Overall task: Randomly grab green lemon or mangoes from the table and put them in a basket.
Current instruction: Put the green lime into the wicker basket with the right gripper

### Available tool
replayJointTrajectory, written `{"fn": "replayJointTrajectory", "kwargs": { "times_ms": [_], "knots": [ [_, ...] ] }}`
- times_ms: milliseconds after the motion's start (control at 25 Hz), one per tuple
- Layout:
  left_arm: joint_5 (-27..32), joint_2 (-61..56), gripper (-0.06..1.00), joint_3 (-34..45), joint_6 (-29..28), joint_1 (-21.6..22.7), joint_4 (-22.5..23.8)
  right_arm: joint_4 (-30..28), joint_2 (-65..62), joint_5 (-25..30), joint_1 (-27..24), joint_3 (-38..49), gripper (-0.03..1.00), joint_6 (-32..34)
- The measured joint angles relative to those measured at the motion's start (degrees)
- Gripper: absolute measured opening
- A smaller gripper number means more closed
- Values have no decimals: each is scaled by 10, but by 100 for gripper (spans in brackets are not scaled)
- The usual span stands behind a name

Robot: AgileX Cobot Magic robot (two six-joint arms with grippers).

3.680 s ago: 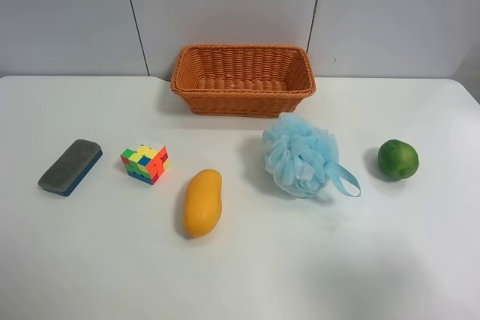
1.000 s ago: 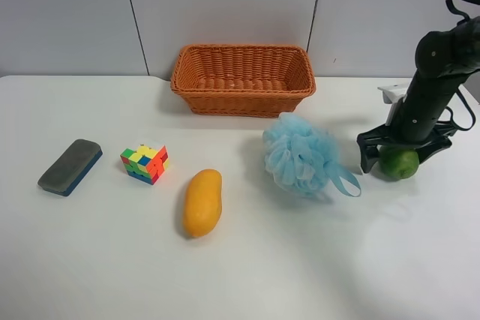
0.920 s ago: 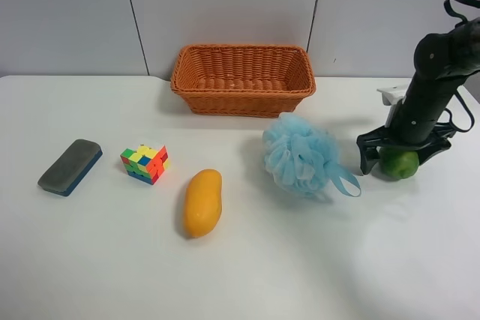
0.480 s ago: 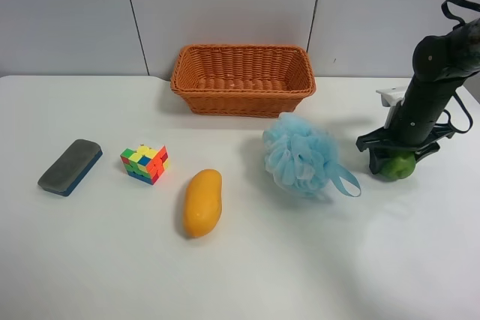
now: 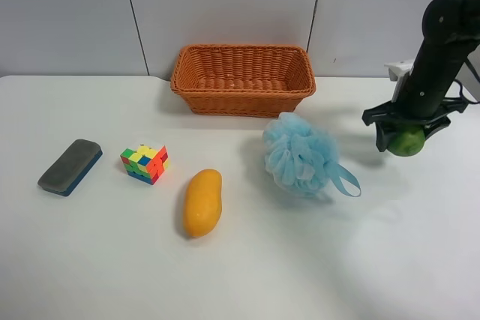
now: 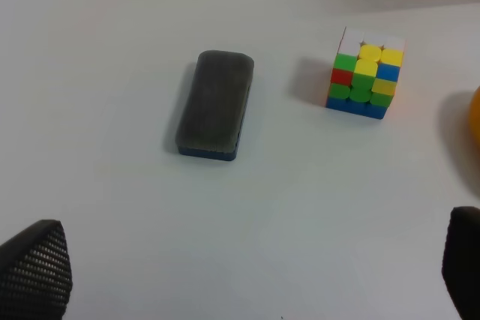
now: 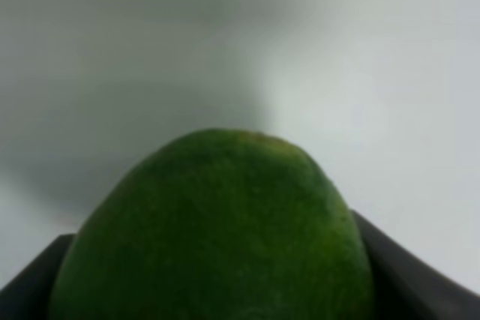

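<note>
The green lemon (image 5: 409,143) is held off the white table (image 5: 300,260) by the arm at the exterior high view's right. The right wrist view shows this lemon (image 7: 214,230) filling the frame between dark fingers (image 7: 401,275), so it is my right gripper (image 5: 406,136), shut on it. The orange-yellow mango (image 5: 202,201) lies on the table near the middle; its edge shows in the left wrist view (image 6: 475,114). The wicker basket (image 5: 240,101) stands empty at the back. My left gripper (image 6: 247,275) is open and empty above the table, out of the exterior view.
A light-blue bath sponge (image 5: 304,155) lies between the mango and the lemon. A puzzle cube (image 5: 144,163) and a grey eraser (image 5: 70,165) lie to the view's left; both show in the left wrist view, cube (image 6: 365,73) and eraser (image 6: 215,104).
The right gripper came down around the lemon, closed on it and lifted it off the table, moving up and slightly right. Nothing else moved.
</note>
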Motion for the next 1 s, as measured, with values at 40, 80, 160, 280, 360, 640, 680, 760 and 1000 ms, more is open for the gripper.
{"fn": "replayJointTrajectory", "kwargs": {
  "times_ms": [40,80,160,280,360,640,680,760,1000],
  "knots": [
    [0,0,99,0,0,0,0,0,-6,16,0,-14,64,0],
    [0,0,99,0,0,0,0,2,-11,31,0,-27,64,0],
    [0,0,99,0,0,0,0,11,-23,55,0,-52,64,-1],
    [0,0,99,0,0,0,0,34,-40,88,0,-92,64,-9],
    [0,0,99,0,0,0,0,54,-47,104,0,-124,64,-19],
    [0,0,99,0,0,0,0,74,-50,124,47,-228,64,-27],
    [0,0,99,0,0,0,0,74,-50,117,60,-237,64,-27],
    [0,0,99,0,0,0,0,64,-50,98,85,-252,64,-27],
    [0,0,99,0,0,0,0,50,-24,65,139,-290,64,-27]
  ]
}}
